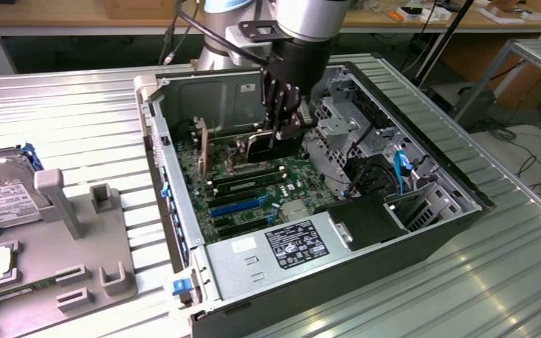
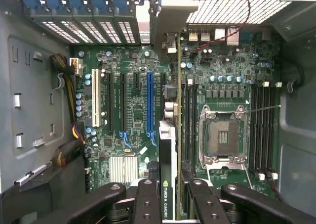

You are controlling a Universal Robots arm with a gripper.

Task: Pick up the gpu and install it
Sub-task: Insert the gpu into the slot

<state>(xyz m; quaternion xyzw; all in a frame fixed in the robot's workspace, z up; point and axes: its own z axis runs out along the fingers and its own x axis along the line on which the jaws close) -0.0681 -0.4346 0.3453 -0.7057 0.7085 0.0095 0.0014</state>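
The gpu [image 2: 167, 155] shows edge-on in the wrist view, a black cooler with a white NVIDIA label and a thin green board edge beside it. My gripper [image 2: 172, 200] is shut on it, one black finger [image 2: 146, 201] on each side. Beneath the card lies the green motherboard [image 2: 133, 85], and a long blue slot [image 2: 150, 105] runs just beside the card's line. In the exterior view my gripper [image 1: 284, 116] reaches down into the open computer case [image 1: 421, 232], and the gpu [image 1: 270, 146] hangs close over the board. Whether the card touches a slot I cannot tell.
An empty CPU socket [image 2: 222, 135] and memory slots [image 2: 261, 130] sit beside the card. The power supply [image 1: 280, 246] fills the case's near end, and drive cages [image 1: 346, 134] stand on the exterior view's right. A silver hard drive [image 1: 3, 190] lies on a grey fixture [image 1: 73, 267].
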